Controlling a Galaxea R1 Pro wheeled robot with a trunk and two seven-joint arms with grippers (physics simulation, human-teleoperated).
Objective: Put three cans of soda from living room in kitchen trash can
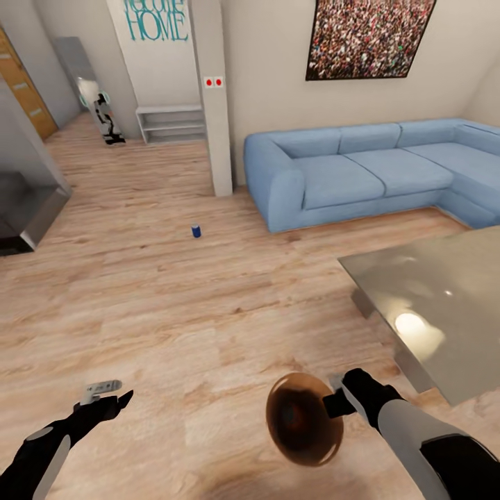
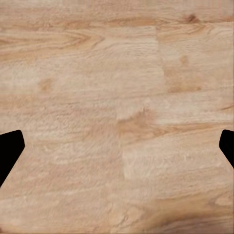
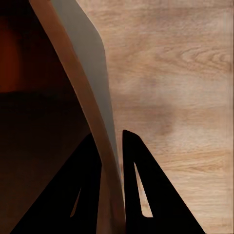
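A blue can of soda stands upright on the wooden floor, far ahead near the white pillar. My right gripper is shut on the rim of the tash can, a round bin with a brown inside, carried low at the front. In the right wrist view the two fingers pinch the bin's wall, one inside and one outside. My left gripper hangs open over bare floor at the lower left, its fingertips wide apart with nothing between them.
A blue corner sofa stands against the far wall. A glossy grey table is close on the right. A white pillar and low shelf are behind the can, a dark cabinet at the left.
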